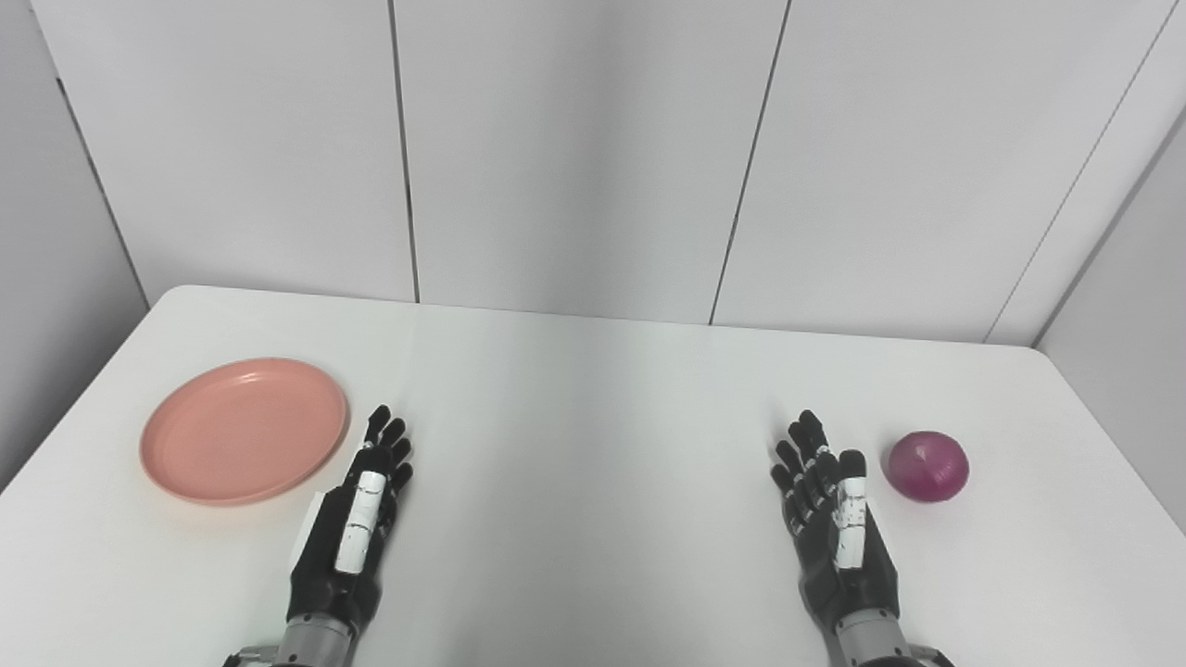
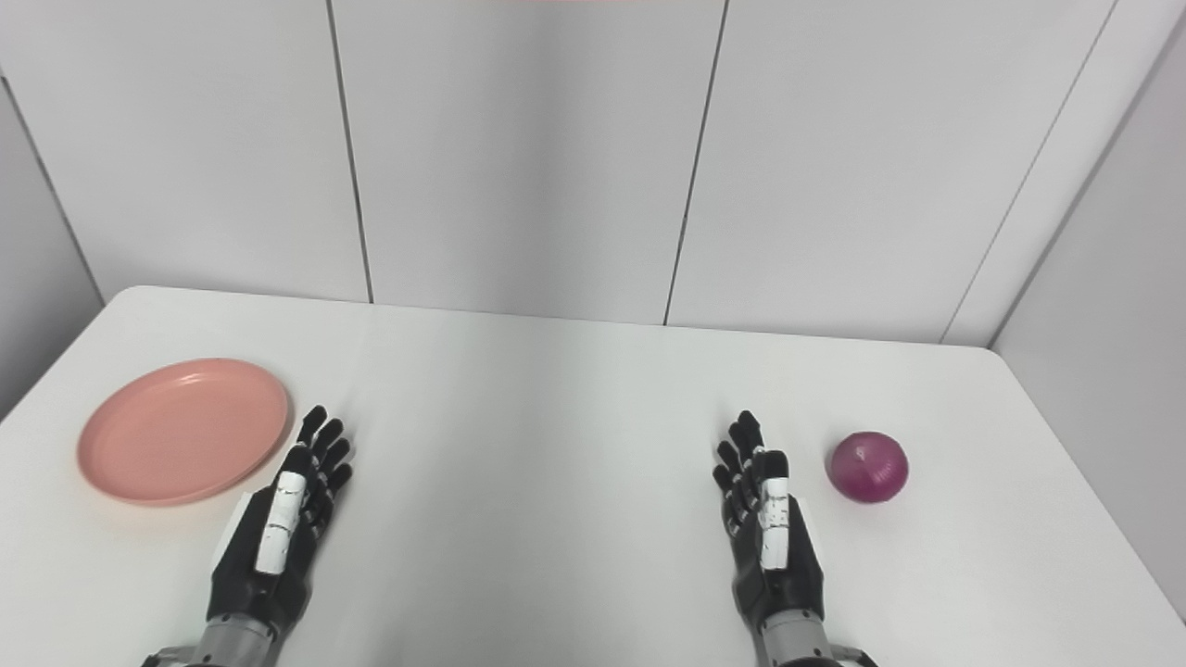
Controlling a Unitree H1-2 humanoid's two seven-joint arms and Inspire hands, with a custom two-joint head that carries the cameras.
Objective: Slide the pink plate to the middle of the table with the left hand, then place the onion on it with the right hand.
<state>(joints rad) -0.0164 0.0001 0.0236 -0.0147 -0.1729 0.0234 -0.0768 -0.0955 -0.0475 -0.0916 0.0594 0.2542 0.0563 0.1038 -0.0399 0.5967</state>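
Surface: I see one white, matte table [image 1: 593,445] with rounded far corners, filling the lower half of both head views. Room: pale grey wall panels [image 1: 574,148] stand behind it, split by thin dark vertical seams, with angled panels closing in at either side.

Items on the table, as I count them:
- One round, shallow pink plastic plate [image 1: 244,430], lying flat at the left side of the table, nothing on it.
- One round purple-red onion [image 1: 928,466], resting on the table at the right side, well apart from the plate.

Hands, two:
- My left hand [image 1: 357,519], black with a white strip along the thumb side, lies just beside the plate's right rim. I cannot tell whether it touches. Its fingers are extended and lightly spread, holding nothing.
- My right hand [image 1: 834,514], same build, sits just left of the onion with a small gap between them, fingers stretched forward and apart, holding nothing.
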